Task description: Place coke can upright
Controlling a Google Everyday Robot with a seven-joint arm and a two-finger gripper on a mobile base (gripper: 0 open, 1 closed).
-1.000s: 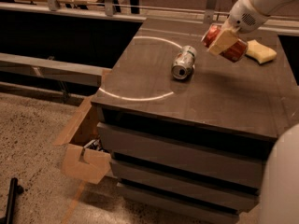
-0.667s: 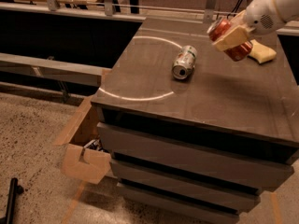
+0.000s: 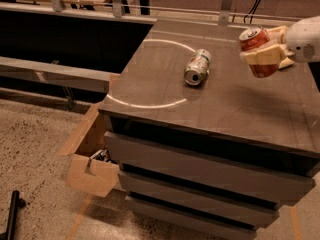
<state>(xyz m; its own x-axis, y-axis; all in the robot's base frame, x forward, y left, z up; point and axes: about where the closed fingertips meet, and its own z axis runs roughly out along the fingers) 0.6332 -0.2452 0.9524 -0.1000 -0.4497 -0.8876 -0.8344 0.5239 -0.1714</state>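
Observation:
The red coke can (image 3: 256,50) with its silver top is held nearly upright, tilted slightly, above the right part of the dark cabinet top (image 3: 225,104). My gripper (image 3: 261,56) comes in from the right edge and is shut on the can, its pale fingers (image 3: 265,57) wrapped across the can's middle. The can hangs a little above the surface, not touching it. A green and silver can (image 3: 197,67) lies on its side near the middle of the top, to the left of my gripper.
A yellow sponge (image 3: 286,62) lies behind my gripper at the right. A white circle (image 3: 145,104) is marked on the top. An open cardboard box (image 3: 92,169) sits on the floor at the cabinet's left. A railing (image 3: 100,14) runs along the back.
My gripper has turned the coke can from tilted to nearly upright and lifted it slightly, shifting right. The arm has drawn back to the right edge. The green can has not moved.

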